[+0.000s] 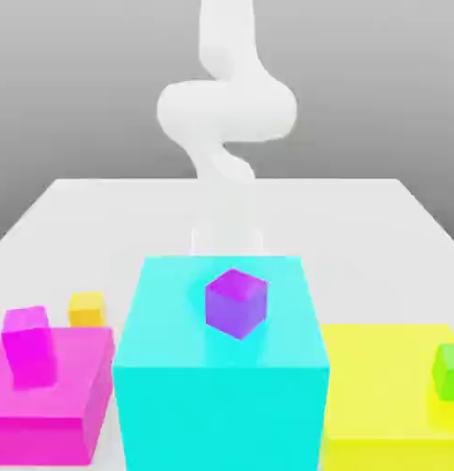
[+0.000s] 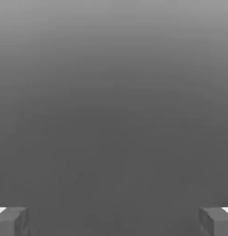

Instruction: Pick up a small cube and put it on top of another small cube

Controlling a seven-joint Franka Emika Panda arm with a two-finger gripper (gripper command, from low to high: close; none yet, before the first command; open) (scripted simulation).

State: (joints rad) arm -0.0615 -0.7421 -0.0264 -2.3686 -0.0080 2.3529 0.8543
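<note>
We see yellow-orange cube (image 1: 86, 309) lower left, behind magenta block (image 1: 70, 405); cyan block (image 1: 221, 368) stands left of green cube (image 1: 448, 371), lower right. Gripper (image 2: 114, 221) jaws wide, empty.

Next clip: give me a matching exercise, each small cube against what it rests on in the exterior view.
Cubes:
1. purple cube
2. magenta cube
3. green cube
4. orange cube

Rests on:
A. table
B. yellow block
C. cyan block
D. magenta block

Pairs: 1-C, 2-D, 3-B, 4-A
</note>
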